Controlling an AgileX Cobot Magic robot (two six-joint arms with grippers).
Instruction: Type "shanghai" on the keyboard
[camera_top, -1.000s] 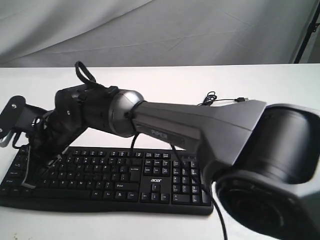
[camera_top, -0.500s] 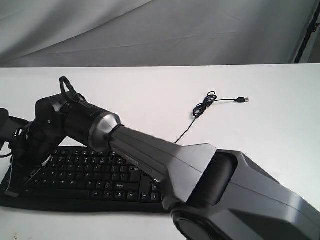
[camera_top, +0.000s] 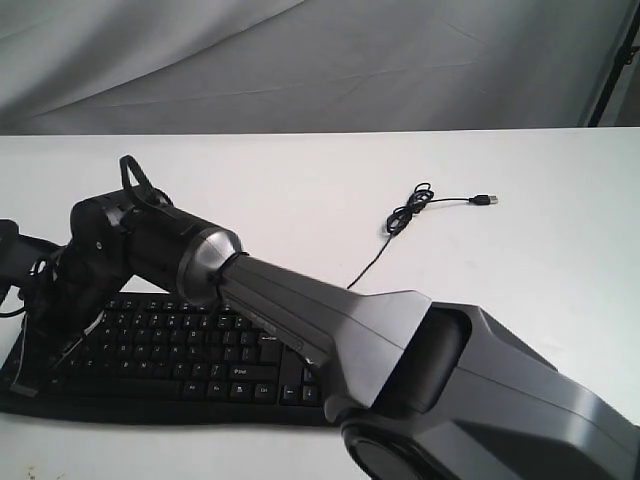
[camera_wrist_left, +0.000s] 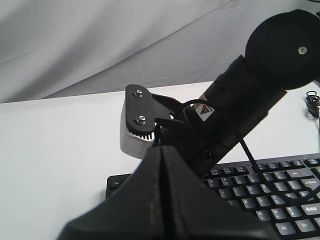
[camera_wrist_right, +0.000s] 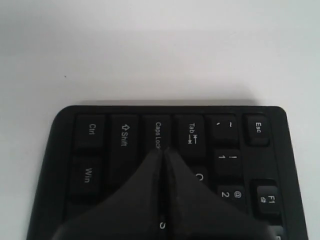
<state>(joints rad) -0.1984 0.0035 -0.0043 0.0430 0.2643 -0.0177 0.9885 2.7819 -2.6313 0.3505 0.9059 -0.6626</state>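
Right wrist view gives us the clearest read. The right pincer (camera_wrist_right: 163, 152) has its two fingers pressed together into one narrow point, holding nothing. That point sits over the seam between the Caps Lock key (camera_wrist_right: 158, 134) and the Tab key (camera_wrist_right: 192, 133) at the left end of the keyboard (camera_wrist_right: 125, 132). We judge the fingers are closed so that a single tip can strike one key without catching its neighbours. Whether it touches a key, we cannot tell. A and S should lie under the fingers just behind that tip, which fits the word to be typed.

The keyboard lies along the edge of the counter (camera_top: 300, 180) nearest the exterior camera, toward the near-left corner. To reach its left end, the right arm (camera_top: 330, 320) crosses diagonally from the near-right corner and hides the keyboard's right part.

The left pincer (camera_wrist_left: 161, 150), likewise closed on nothing, hangs near the keyboard's left end, close by the right arm's wrist. We think those two are the likeliest to bump.

A thin cable (camera_top: 370, 262) runs from behind the arm toward the counter's middle. It bunches in a loose coil and ends in a loose USB plug (camera_top: 486, 199), well apart from the keys. Grey cloth (camera_top: 300, 60) hangs behind the far edge.
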